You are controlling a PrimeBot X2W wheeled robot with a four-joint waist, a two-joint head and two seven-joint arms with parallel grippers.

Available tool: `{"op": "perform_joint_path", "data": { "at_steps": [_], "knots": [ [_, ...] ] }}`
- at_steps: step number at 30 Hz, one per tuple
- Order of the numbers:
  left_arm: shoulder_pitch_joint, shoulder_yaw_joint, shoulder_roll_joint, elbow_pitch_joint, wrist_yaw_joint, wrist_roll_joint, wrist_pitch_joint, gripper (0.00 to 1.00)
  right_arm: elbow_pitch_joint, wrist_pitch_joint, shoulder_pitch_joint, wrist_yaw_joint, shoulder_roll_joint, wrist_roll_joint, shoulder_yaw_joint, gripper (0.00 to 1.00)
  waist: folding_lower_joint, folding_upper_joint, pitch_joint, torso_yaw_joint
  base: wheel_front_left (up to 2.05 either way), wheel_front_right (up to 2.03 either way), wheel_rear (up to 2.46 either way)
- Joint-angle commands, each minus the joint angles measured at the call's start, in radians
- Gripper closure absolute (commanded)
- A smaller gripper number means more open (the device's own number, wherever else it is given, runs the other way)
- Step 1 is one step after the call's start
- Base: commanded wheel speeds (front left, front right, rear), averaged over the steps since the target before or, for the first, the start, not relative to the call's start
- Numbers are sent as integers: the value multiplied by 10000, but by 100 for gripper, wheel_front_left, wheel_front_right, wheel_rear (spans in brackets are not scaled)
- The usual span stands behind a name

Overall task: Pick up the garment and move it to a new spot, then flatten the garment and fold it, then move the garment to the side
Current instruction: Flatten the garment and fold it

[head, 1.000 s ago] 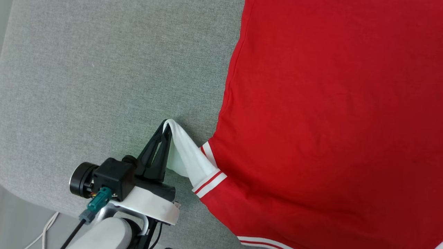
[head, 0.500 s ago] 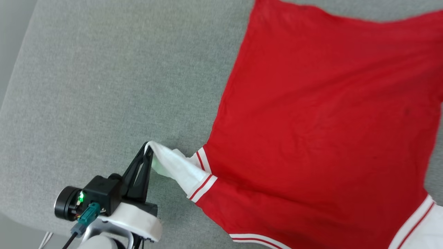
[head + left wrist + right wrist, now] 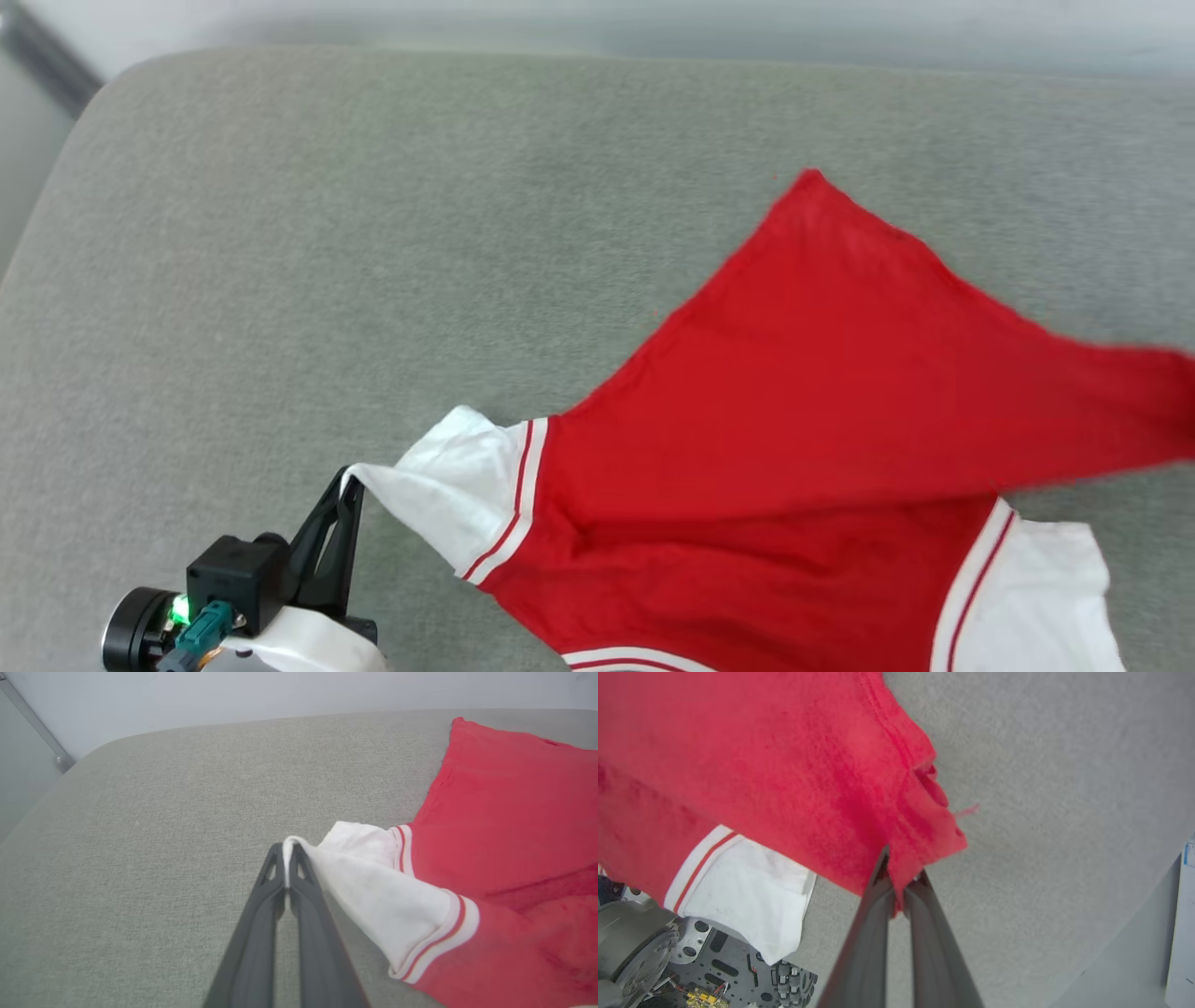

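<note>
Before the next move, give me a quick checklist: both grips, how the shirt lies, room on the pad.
1. Left claw shut on the tip of the white sleeve: ok.
2. Right claw shut on a bunched red edge of the shirt: ok.
3. Shirt lying flat: not ok. The sleeve is pulled up into a tent, and the red cloth is stretched askew toward the right.
4. Bare room on the grey pad to the shirt's left: ok.
5. Which face of the shirt is up: cannot tell. No print shows.
</note>
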Motion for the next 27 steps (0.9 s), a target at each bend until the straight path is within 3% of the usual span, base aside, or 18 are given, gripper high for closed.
{"op": "perform_joint_path", "data": {
  "at_steps": [1, 10, 16, 21, 22, 23, 27],
  "knots": [
    [117, 29, 50, 4, 1, -61, -29, 100, -99, -119, 412, -7, -133, 74, 4, 100, 1, 0, -282, -343, 0, 0, 0],
    [481, 68, 247, 14, 72, -165, -2, 100, -653, -1238, 4279, -7, -972, 657, -21, 100, 1, 0, -595, -866, 0, 0, 0],
    [346, 10, 207, 6, -73, -154, -10, 100, 10, -2297, 6058, -7, -128, 604, -425, 100, 1, 0, -379, -862, 0, 0, 0],
    [218, -34, 93, 115, -105, -120, -18, 100, 448, -2755, 6473, -7, 619, 375, -1116, 100, 1, 0, -319, -818, 0, 0, 0],
    [211, -49, 57, 136, -115, -115, -21, 100, 508, -2744, 6433, -7, 663, 274, -1324, 65, 1, 0, -337, -814, 0, 0, 0],
    [214, -68, 34, 159, -128, -118, -24, 100, 505, -2584, 6402, -7, 660, 231, -1469, 0, 1, 0, -366, -810, 0, 0, 0],
    [229, -108, -8, 223, -139, -135, -36, 100, -121, -2415, 5954, -7, 648, -17, -2375, 0, 1, 0, -481, -766, 0, 0, 0]
  ]
}}
